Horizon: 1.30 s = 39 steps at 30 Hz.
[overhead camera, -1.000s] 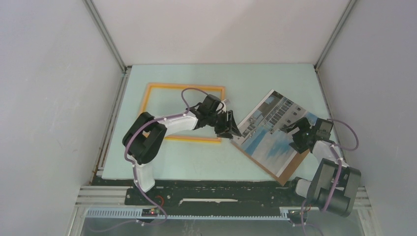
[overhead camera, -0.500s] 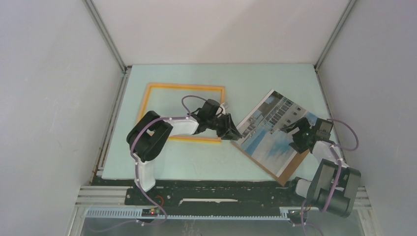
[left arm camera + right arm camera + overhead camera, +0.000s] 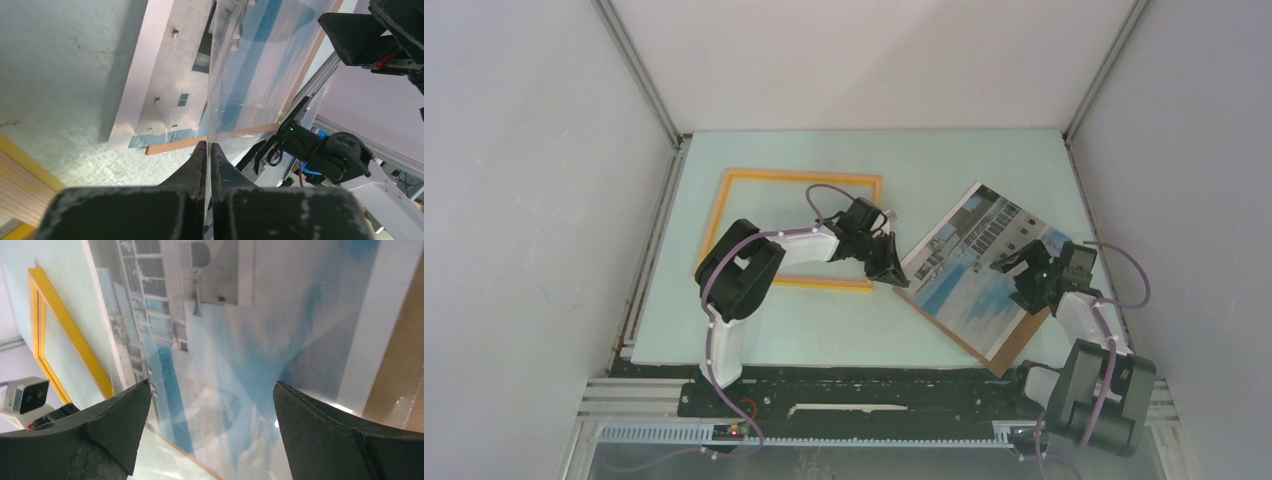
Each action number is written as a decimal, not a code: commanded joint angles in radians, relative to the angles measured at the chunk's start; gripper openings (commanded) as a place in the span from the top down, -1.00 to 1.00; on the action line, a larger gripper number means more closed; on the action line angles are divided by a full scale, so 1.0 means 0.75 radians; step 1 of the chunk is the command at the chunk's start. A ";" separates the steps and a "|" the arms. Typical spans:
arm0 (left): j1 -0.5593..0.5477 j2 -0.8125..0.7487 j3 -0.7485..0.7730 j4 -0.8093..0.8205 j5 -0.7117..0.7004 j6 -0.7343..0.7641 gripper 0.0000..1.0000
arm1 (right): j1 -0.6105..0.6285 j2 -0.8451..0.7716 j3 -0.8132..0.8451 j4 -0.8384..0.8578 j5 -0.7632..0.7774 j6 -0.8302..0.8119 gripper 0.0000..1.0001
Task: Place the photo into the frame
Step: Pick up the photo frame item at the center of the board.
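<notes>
There is one rectangular picture frame with a thin yellow-orange wooden rim (image 3: 804,176). There is one glossy rectangular photo print of sky and pale buildings (image 3: 969,265), one flat brown backing board (image 3: 1014,345) and one thin transparent sheet (image 3: 250,75). Two black-and-white robot arms (image 3: 789,248) stand on one pale green worktop (image 3: 844,320).

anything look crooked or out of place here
The photo lies turned at an angle on a brown board, right of the frame and not square with it. The left gripper is shut on the edge of a clear sheet standing up over the photo.

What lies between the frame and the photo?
In the top view, the left gripper stands between frame and photo, jaws shut on a clear sheet.
</notes>
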 commanded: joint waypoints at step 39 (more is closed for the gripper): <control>0.435 -1.616 -1.212 0.392 -0.696 -0.405 1.00 | 0.724 0.058 0.108 0.026 -0.174 0.082 -0.99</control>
